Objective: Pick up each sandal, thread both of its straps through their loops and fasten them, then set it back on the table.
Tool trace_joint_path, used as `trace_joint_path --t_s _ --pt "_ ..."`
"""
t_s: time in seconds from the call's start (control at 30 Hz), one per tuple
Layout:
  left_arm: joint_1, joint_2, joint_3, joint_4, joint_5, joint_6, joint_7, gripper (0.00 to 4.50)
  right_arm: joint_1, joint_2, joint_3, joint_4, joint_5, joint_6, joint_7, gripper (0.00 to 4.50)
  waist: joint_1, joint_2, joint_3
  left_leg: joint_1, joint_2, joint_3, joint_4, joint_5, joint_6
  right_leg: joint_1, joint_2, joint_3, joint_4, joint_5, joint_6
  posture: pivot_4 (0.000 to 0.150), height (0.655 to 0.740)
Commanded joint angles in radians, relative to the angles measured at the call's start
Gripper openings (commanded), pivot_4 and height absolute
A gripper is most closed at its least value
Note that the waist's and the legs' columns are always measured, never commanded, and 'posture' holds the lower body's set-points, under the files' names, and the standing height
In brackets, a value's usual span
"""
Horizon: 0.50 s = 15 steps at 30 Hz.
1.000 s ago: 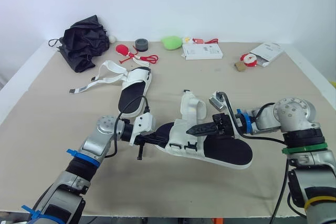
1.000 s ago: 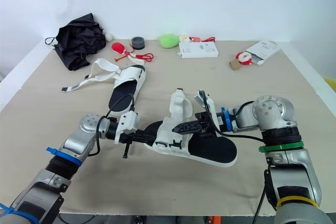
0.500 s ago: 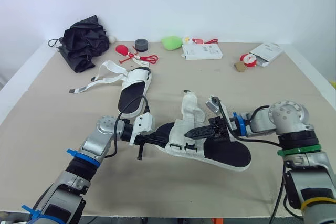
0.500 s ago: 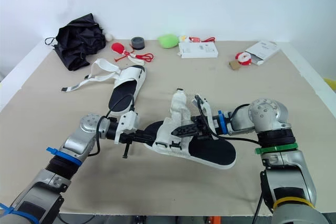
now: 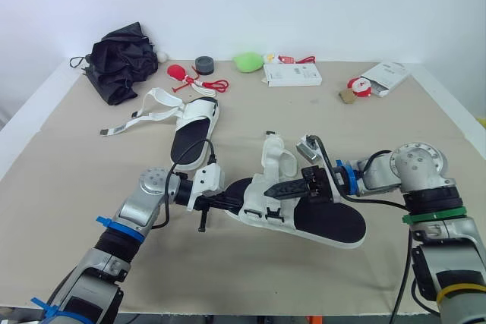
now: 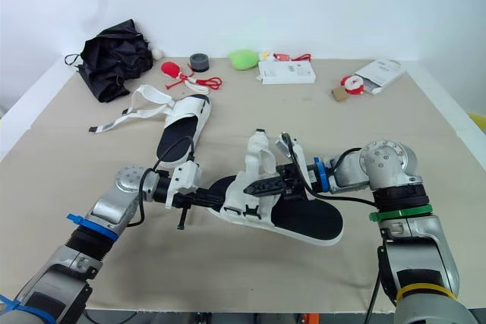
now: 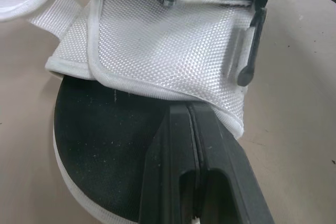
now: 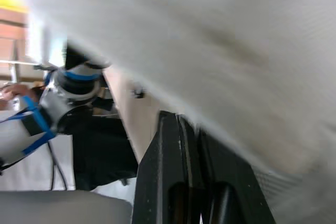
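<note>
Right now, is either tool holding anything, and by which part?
Both hold the near white mesh sandal with the black footbed: the left tool is shut at its toe end, the right tool on its white midfoot strap.

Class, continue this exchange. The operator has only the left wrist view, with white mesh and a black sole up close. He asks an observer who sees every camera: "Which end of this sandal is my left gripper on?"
Observer: The left gripper is shut on the toe end of the near sandal, whose heel end lies on the table.
Operator: Where is my other arm?
Observer: The right gripper comes in from the opposite side, shut on that sandal's white upper.
Operator: And the second sandal?
Observer: The far sandal lies on the table beyond, with its straps unfastened and trailing off to the left.
</note>
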Motion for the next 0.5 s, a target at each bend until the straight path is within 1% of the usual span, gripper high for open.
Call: trace_joint_path --t_s 0.03,0.17,0.37,0.5 --pt "0.063 0.024 -0.09 0.073 0.084 0.031 -0.01 0.0 -0.01 -0.011 -0.017 -0.022 0.072 0.011 0.008 0.08 0.0 0.0 0.0 0.0 0.0 0.0 0.0 0.0 0.0 0.0 0.0 0.0 0.0 0.0 0.0 0.15 0.74" --pt "0.042 0.054 -0.124 0.109 0.154 -0.045 -0.01 0.0 0.011 -0.026 -0.023 -0.029 0.112 0.011 -0.017 0.08 0.0 0.0 0.0 0.0 0.0 0.0 0.0 0.0 0.0 0.0 0.0 0.0 0.0 0.0 0.0 0.15 0.74" --pt "0.018 0.062 -0.142 0.134 0.167 -0.09 -0.013 0.0 0.047 -0.035 -0.033 -0.04 0.175 0.011 -0.067 0.08 0.0 0.0 0.0 0.0 0.0 0.0 0.0 0.0 0.0 0.0 0.0 0.002 0.0 0.0 0.0 0.15 0.74" --pt "0.017 0.065 -0.155 0.139 0.168 -0.101 -0.011 0.0 0.085 -0.028 -0.051 -0.036 0.223 0.011 -0.134 0.08 0.0 -0.001 0.0 0.001 0.0 0.0 0.0 0.0 0.0 0.001 -0.001 0.002 0.0 0.0 0.0 0.15 0.74"
